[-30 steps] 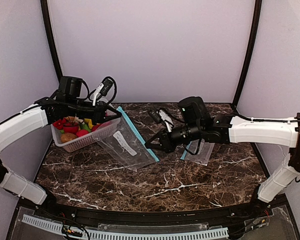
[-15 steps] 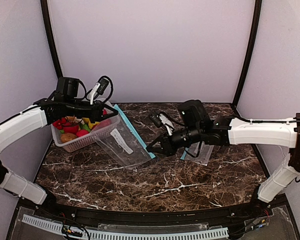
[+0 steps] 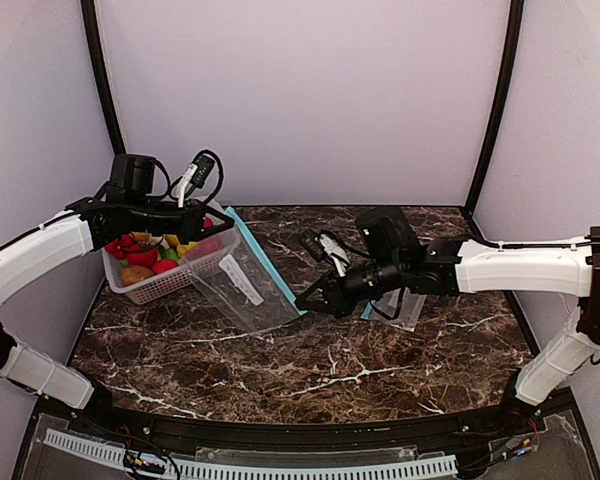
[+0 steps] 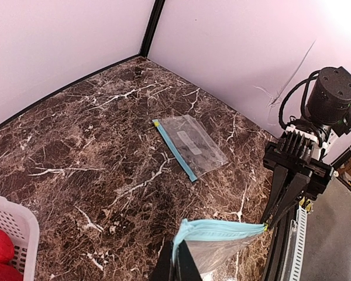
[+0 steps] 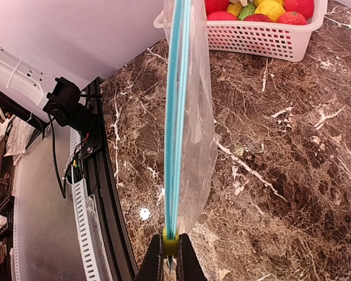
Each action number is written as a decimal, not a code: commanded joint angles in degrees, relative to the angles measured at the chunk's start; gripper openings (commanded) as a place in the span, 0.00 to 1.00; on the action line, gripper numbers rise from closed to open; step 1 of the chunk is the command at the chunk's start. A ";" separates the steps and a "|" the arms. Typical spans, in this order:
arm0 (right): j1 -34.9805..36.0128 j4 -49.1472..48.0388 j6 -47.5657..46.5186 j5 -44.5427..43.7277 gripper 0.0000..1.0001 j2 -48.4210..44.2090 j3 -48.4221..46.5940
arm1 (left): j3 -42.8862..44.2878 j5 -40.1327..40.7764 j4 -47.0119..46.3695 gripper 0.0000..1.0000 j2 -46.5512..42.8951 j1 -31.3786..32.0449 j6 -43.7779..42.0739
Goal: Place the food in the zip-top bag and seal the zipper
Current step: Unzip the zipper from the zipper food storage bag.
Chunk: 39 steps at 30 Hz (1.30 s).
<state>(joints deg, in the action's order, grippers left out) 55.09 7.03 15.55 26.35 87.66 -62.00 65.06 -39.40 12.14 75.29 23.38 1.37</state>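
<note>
- Left arm (image 3: 40, 250) reaches from the desk's left edge toward its back-left corner, left gripper (image 3: 226, 224) raised, fingers (image 4: 187, 268) pressed together.
- Right arm (image 3: 520, 265) stretches leftward to mid-desk, right gripper (image 3: 308, 300) low, its fingers (image 5: 187, 264) pinched closed.

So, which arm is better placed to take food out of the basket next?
Left. The left gripper, shut on one zipper end of the bag, is right by the basket holding the food. The right gripper pinches the other end, out over mid-table. The left would need to release first.

No legible text, apparently.
</note>
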 commanded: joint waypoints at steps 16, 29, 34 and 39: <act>0.35 1.12 2.61 0.94 0.11 -4.15 3.48 | -1.16 -7.01 -5.82 0.01 -0.54 -1.49 2.48; 0.10 6.58 0.27 -7.24 0.63 -10.36 -1.52 | -0.65 -22.14 -5.58 0.01 1.93 4.08 -0.57; 0.19 7.12 -1.54 -6.35 0.52 -8.55 -3.83 | -0.09 -23.00 -3.84 0.01 3.25 5.92 -2.27; 0.19 7.10 -2.14 -5.23 0.43 -7.45 -5.17 | 0.53 -23.35 -1.92 0.01 4.63 7.89 -3.73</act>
<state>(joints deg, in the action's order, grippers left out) 55.09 13.74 14.59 20.75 79.02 -65.28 64.66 -60.84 7.49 78.87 29.98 0.03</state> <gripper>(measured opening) 0.459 0.009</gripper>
